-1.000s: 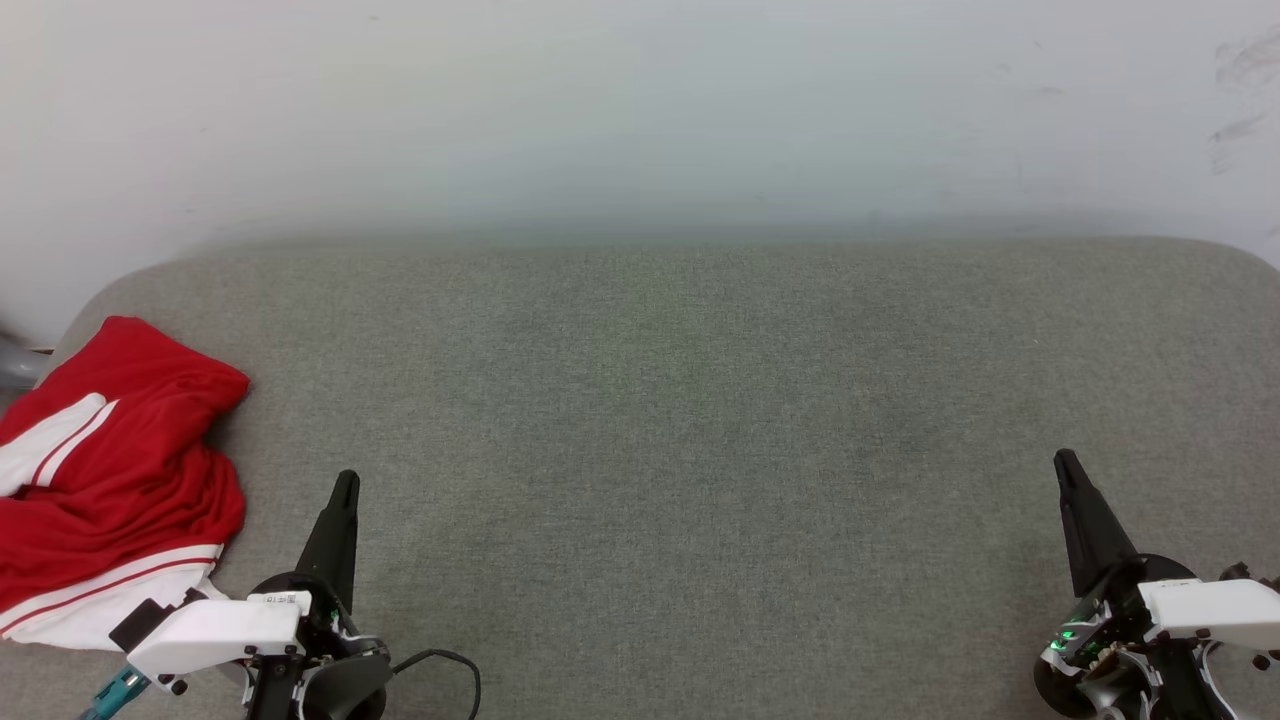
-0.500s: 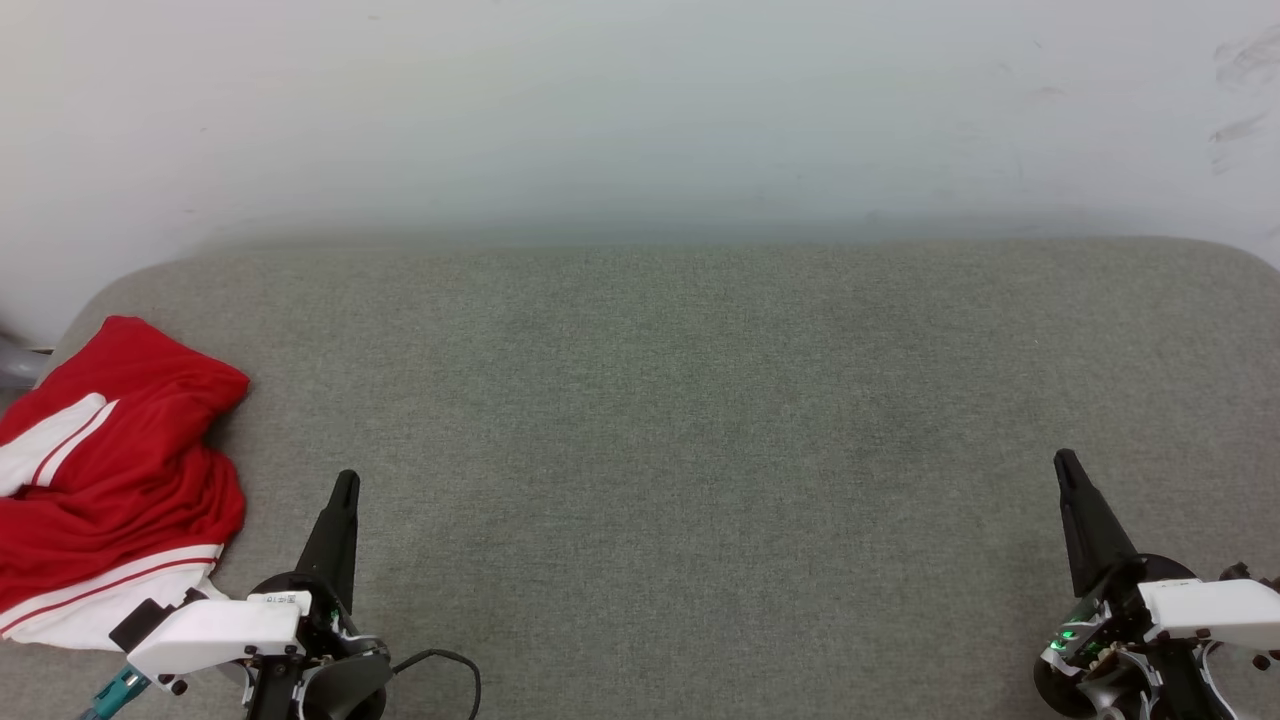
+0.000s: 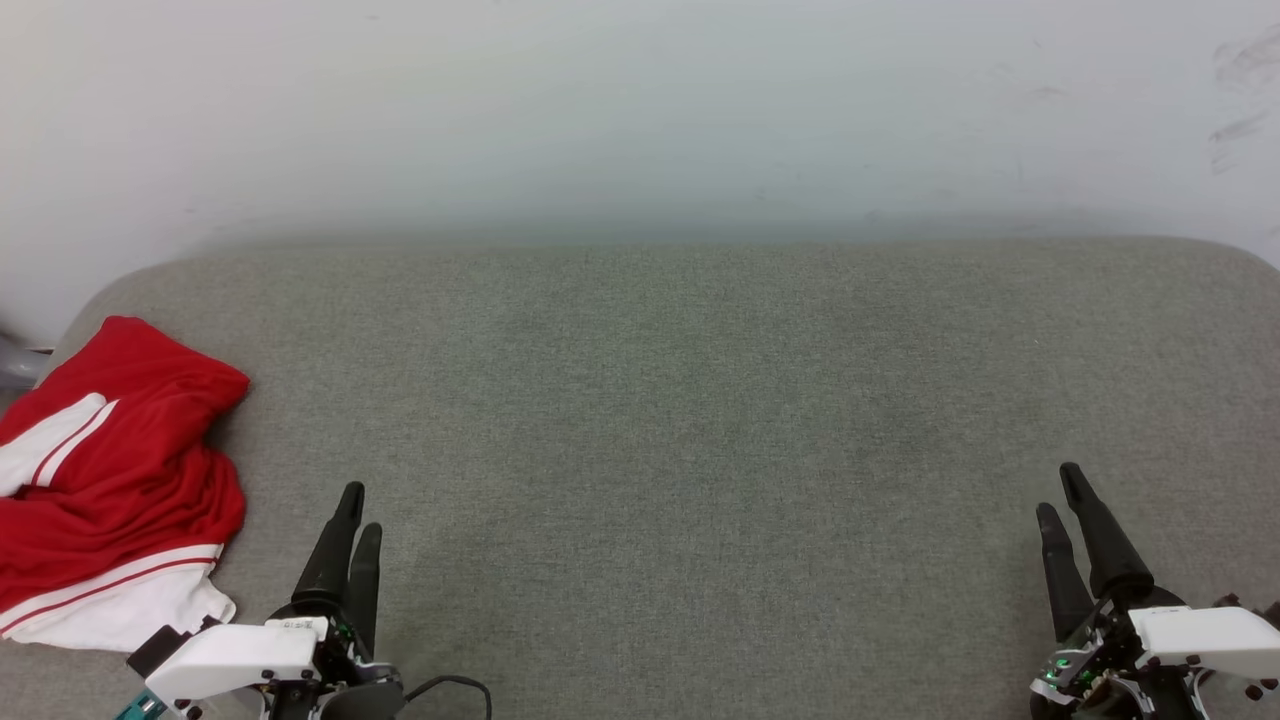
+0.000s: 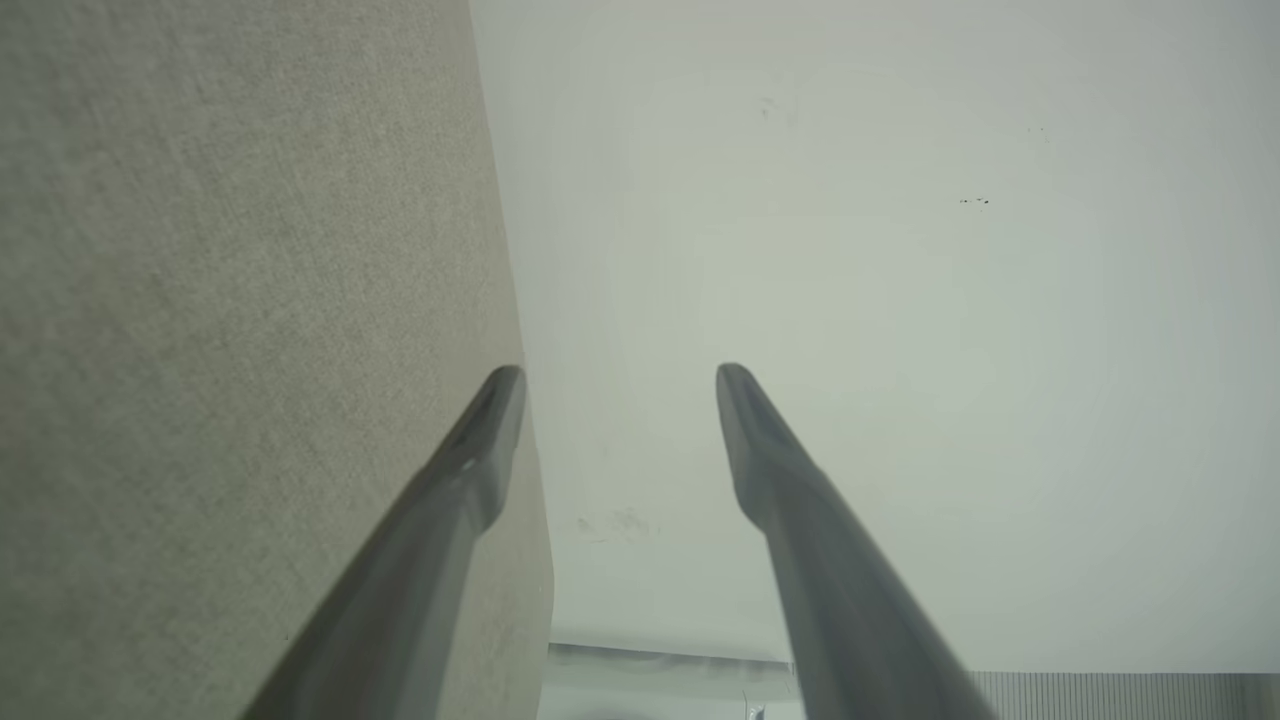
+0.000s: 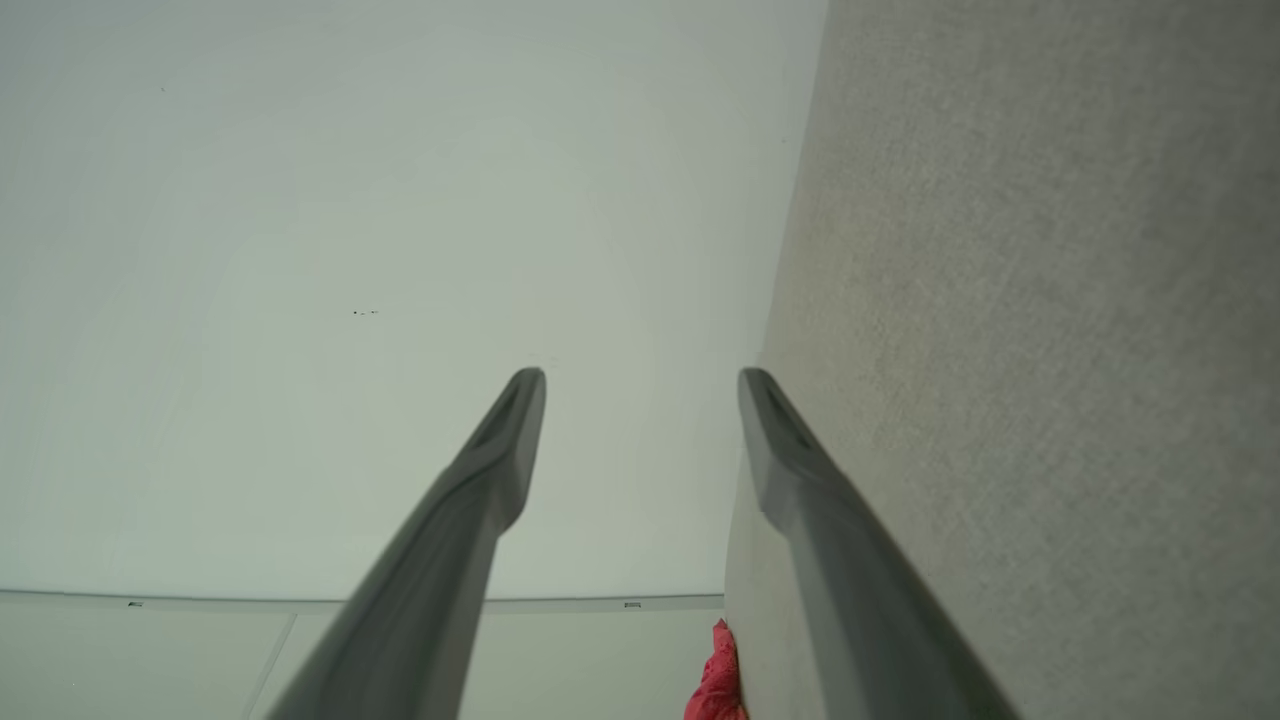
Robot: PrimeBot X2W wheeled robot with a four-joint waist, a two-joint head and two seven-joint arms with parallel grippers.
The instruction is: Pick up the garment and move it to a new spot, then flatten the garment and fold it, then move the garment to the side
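The garment [image 3: 110, 480] lies crumpled at the left edge of the grey fabric-covered table [image 3: 700, 400], near the left gripper [image 3: 361, 510]. The right gripper [image 3: 1058, 490] hovers well apart, at the far right. Both grippers' fingers are spread apart and hold nothing.

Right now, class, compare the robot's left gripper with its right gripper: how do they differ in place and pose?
The left gripper is close beside the red garment; the right gripper is far from it, across the grey surface. The left gripper's fingers lean rightward, the right gripper's leftward. Both are open and empty.
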